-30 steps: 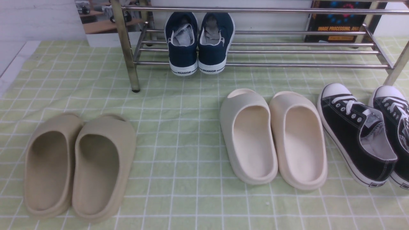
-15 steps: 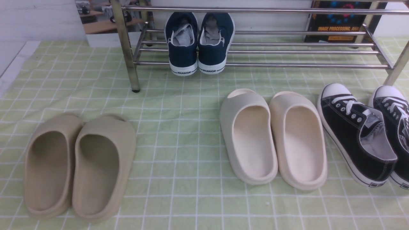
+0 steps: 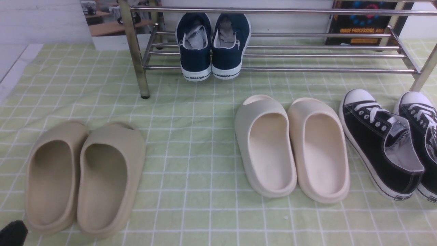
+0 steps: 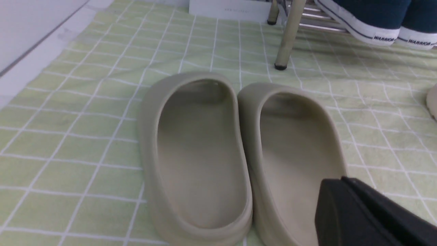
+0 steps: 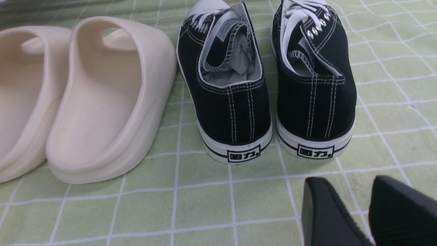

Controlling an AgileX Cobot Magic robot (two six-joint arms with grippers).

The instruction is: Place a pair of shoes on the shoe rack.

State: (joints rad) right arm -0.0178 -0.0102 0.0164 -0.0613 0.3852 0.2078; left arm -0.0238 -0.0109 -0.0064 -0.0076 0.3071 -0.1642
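Observation:
The pair of shoes [image 3: 211,44], navy-blue canvas with white soles, stands side by side on the bars of the shoe rack [image 3: 307,70], heels towards me; their heels also show in the left wrist view [image 4: 385,25]. The rack's brass leg [image 4: 288,34] stands on the green checked cloth. My left gripper [image 4: 336,186] is shut with nothing in it, hanging over the heel end of a tan slide, far from the shoes; its dark tip [image 3: 13,234] shows in the front view's near left corner. My right gripper [image 5: 348,186] is open and empty, just behind the black sneakers' heels.
A pair of tan slides [image 3: 85,177] lies at the near left, cream slides [image 3: 293,150] in the middle, black lace-up sneakers [image 3: 385,143] at the right. A book [image 3: 362,24] leans behind the rack. The cloth ends at the table's left edge [image 3: 13,71].
The left gripper's dark tip has come into the front view at the near left corner. The shoes and the rack have not moved.

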